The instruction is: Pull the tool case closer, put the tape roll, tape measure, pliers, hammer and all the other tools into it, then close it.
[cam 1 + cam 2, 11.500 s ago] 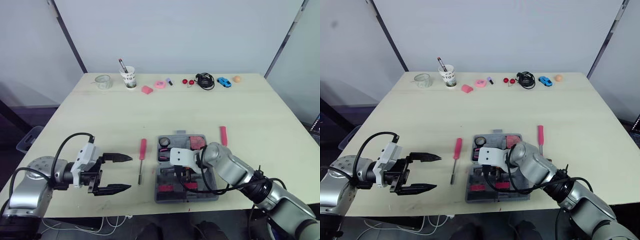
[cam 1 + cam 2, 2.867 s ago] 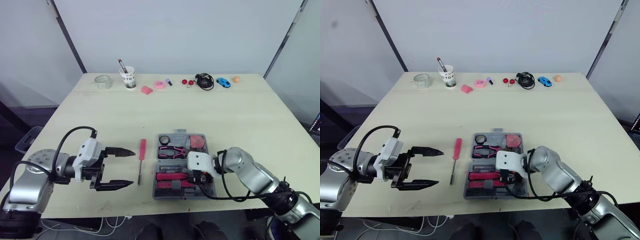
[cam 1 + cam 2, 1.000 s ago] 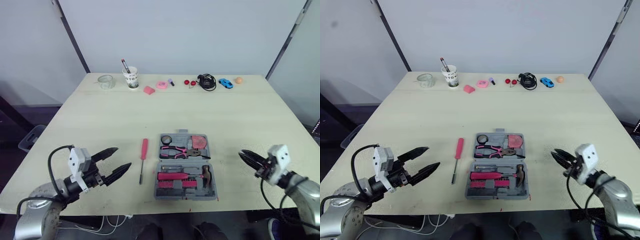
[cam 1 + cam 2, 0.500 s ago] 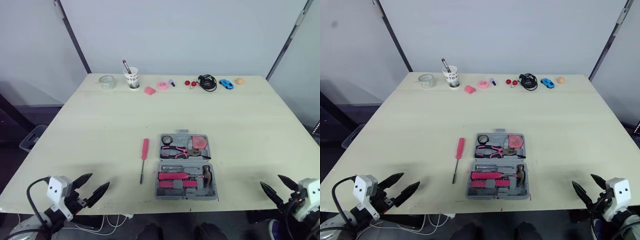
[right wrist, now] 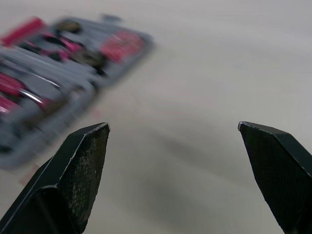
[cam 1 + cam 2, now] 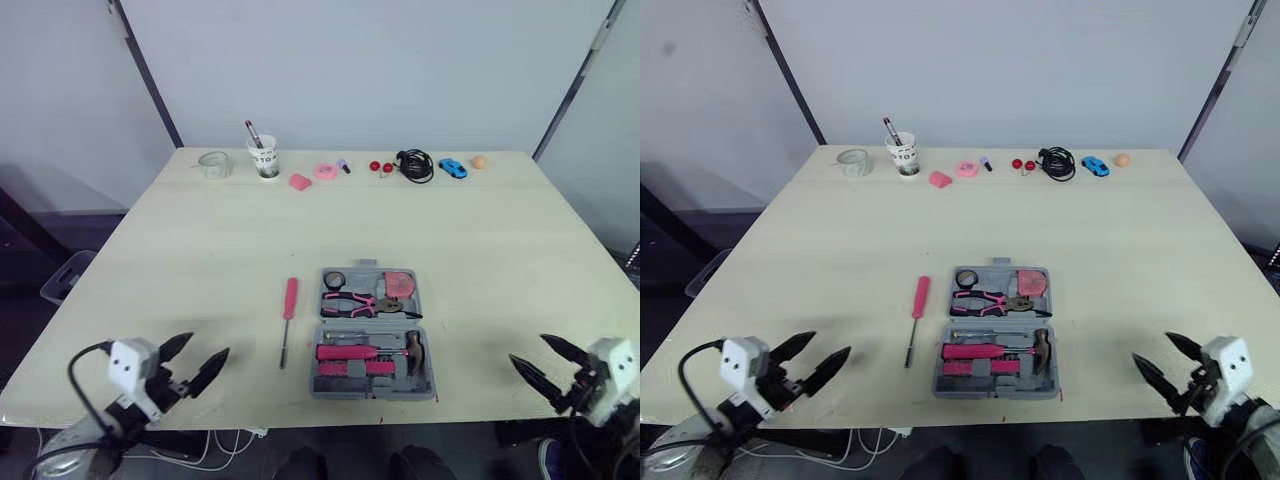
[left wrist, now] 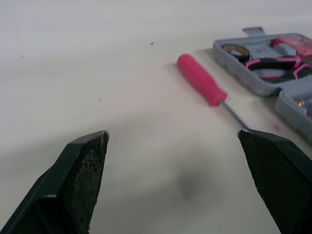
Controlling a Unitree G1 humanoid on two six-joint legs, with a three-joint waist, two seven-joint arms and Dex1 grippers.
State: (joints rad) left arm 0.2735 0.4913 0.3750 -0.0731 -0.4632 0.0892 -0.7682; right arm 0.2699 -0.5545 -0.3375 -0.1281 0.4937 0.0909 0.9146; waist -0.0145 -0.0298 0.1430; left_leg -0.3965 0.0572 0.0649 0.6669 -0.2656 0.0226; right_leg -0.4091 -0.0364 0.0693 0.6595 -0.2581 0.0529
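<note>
Grey plastic tool case [image 6: 372,394] lying open on pale desk [image 6: 200,260], pink-handled screwdriver [image 6: 289,298] resting outside it — left claw [image 6: 210,344], right claw [image 6: 527,347] gaping wide, empty, likely for pickup.

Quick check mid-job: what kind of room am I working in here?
Probably a robot test cell rather than a workshop: a plain table, blank partition panels behind it, and unrelated props lined along its far edge, such as a cup, a coiled cable and a toy car.

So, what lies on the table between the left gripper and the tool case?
The pink screwdriver lies there, close beside the tool case; the left eye view shows it.
</note>
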